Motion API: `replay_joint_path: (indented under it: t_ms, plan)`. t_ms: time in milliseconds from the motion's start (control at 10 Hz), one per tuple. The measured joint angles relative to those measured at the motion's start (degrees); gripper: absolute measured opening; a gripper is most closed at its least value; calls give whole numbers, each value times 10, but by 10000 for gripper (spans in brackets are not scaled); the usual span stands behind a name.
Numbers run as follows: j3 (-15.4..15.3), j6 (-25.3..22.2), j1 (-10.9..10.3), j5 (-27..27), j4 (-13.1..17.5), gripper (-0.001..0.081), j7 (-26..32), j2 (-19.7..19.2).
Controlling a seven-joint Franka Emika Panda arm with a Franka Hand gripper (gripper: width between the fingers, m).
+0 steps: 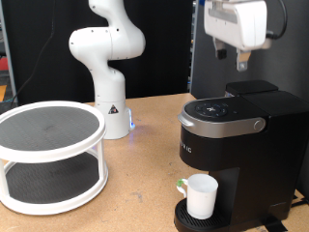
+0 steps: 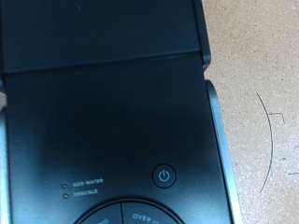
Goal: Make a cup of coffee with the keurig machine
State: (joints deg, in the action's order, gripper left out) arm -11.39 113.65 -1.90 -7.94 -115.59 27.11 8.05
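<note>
The black keurig machine stands at the exterior view's right, its silver-rimmed lid down. The white cup stands upright on the drip tray under the spout. My gripper hangs well above the machine's back part, apart from it; nothing shows between its fingers. The wrist view looks straight down on the machine's top, with the power button and the edge of the round button panel. My fingers do not show in the wrist view.
A white two-tier round rack with dark mats stands at the exterior view's left. A second white robot arm stands behind it on the wooden table. A dark panel rises behind the machine.
</note>
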Motion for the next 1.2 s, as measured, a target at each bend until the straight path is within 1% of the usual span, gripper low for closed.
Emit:
replay_joint_path:
  t_ms: [400, 500, 600, 700, 800, 900, 1000, 1100, 1200]
  plan:
    - [0, 58, -1, 11, -56, 806, 30, -2]
    - [-1, 68, -1, 17, -70, 782, 30, -2]
    - [-2, 78, -1, 23, -83, 782, 30, -3]
    - [-4, 88, -1, 26, -95, 618, 29, -3]
    - [-5, 99, -1, 29, -105, 480, 28, -3]
    - [-7, 124, -1, 29, -119, 480, 23, -3]
    - [-8, 150, -1, 29, -133, 331, 18, -3]
    - [-9, 169, -1, 29, -143, 331, 14, -3]
    - [-11, 180, -1, 29, -148, 123, 9, -1]
